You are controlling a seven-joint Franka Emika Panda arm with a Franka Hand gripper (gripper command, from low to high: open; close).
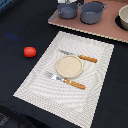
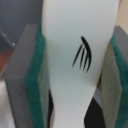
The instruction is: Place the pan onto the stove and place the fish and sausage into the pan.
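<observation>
Pan [image 1: 68, 10] sits on the stove [image 1: 100, 29] at the top centre of the exterior frame, just beside the larger grey pot [image 1: 93, 12], which lies to the exterior view's right of it. So the first step reads as done. The pan's handle cannot be made out clearly at this size, and its inside is too small to check for contents.

Fish [image 2: 80, 55]: seen only in the wrist view, where it fills the frame. White flat piece with a fan of dark curved marks, pinched between the green-padded fingers [image 2: 36, 85] of the gripper [image 2: 75, 85]. Gripper is closed narrowly on it, pads touching both side edges. The arm barely shows in the exterior view, so where the fish hangs relative to the pan cannot be told.

Tomato [image 1: 30, 51]: red glossy lump, lying alone on the dark surface [image 1: 20, 25] at mid left of the exterior frame, well apart from the stove and just off the edge of the striped placemat [image 1: 40, 80]. Untouched, by the look of it.

Placemat holds a round beige plate [image 1: 68, 66] with a knife [image 1: 80, 56] above it in the frame and a fork [image 1: 65, 80] below it. A pale bowl [image 1: 123, 18] shows at the upper right edge.

Judgement: roughly halfway. Pan placed, fish in hand but not yet delivered, sausage not made out.
</observation>
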